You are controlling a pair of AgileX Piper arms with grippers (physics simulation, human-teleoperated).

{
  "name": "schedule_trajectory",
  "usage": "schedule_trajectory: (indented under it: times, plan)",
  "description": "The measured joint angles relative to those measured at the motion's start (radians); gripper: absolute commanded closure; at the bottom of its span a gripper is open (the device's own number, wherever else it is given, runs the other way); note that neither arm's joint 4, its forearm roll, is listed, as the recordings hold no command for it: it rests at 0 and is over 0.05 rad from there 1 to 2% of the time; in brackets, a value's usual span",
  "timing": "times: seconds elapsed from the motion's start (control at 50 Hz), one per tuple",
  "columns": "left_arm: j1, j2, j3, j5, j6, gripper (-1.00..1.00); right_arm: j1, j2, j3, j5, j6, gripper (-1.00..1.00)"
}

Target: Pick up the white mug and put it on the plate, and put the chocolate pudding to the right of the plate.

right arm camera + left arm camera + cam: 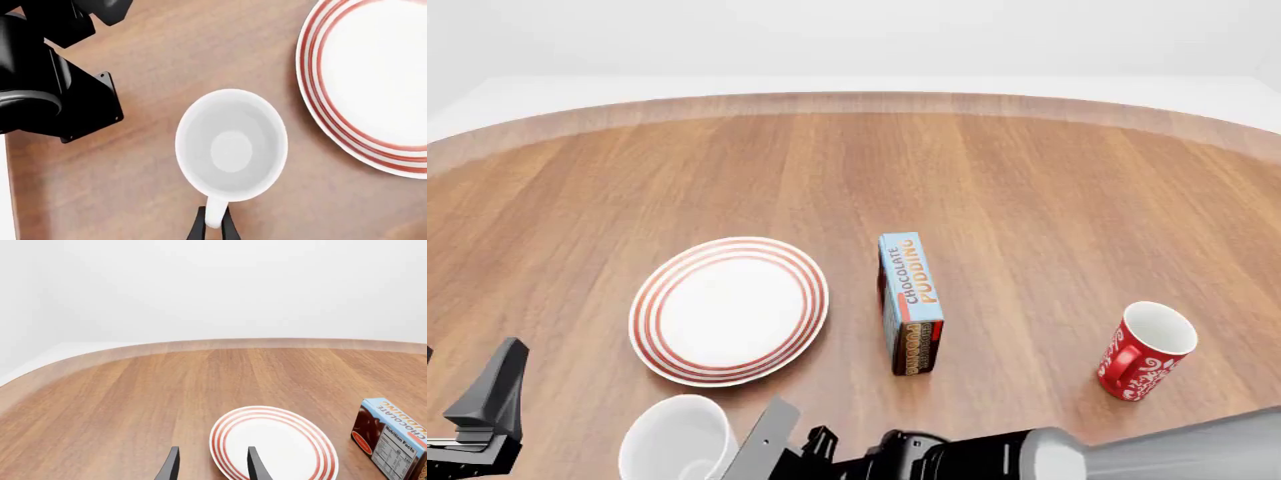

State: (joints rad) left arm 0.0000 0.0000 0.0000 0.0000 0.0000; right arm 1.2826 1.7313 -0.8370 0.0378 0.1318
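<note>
1. Your right gripper pinches the white mug by its handle, just beside the plate, keeping it upright.
2. Your left gripper hangs wide, idle.
3. The chocolate pudding already lies right of the plate.

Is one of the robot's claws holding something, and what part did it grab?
Yes. The right claw is pinched on the white mug by its loop handle. The left claw is open and holds nothing.

White mug, upright, handle pinched between right gripper fingers; plate near; wooden table.
</note>
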Motion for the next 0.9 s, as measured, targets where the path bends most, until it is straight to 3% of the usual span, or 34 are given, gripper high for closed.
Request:
schedule_trajectory:
  times: [0.72,0.9]
  plan:
    - [0.000,0.000,0.000,0.000,0.000,-1.00,-0.031,-0.078,0.014,0.018,-0.071,1.00]
    - [0.000,0.000,0.000,0.000,0.000,-1.00,-0.055,-0.118,0.017,0.032,-0.111,1.00]
